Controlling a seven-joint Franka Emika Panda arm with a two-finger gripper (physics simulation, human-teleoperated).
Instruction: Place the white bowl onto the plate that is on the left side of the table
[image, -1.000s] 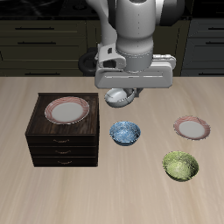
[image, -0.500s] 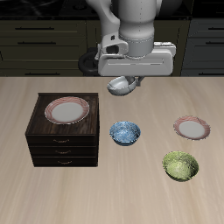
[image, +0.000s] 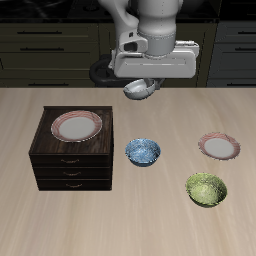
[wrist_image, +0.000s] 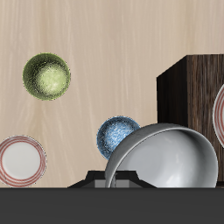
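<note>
My gripper (image: 144, 84) is shut on the rim of the white bowl (image: 137, 89) and holds it tilted, high above the table near its back. In the wrist view the white bowl (wrist_image: 168, 157) fills the near field. The plate on the left side of the table (image: 218, 147) lies flat on the wood, well forward of the gripper and off to one side, with nothing on it. It also shows in the wrist view (wrist_image: 21, 160).
A dark wooden drawer cabinet (image: 72, 160) carries a second pink-rimmed plate (image: 77, 126). A blue patterned bowl (image: 142, 152) sits below the gripper, nearer the front. A green bowl (image: 206, 189) sits in front of the task plate.
The gripper has risen with the white bowl in it and drifted slightly toward the table's back. Nothing on the table has moved.
</note>
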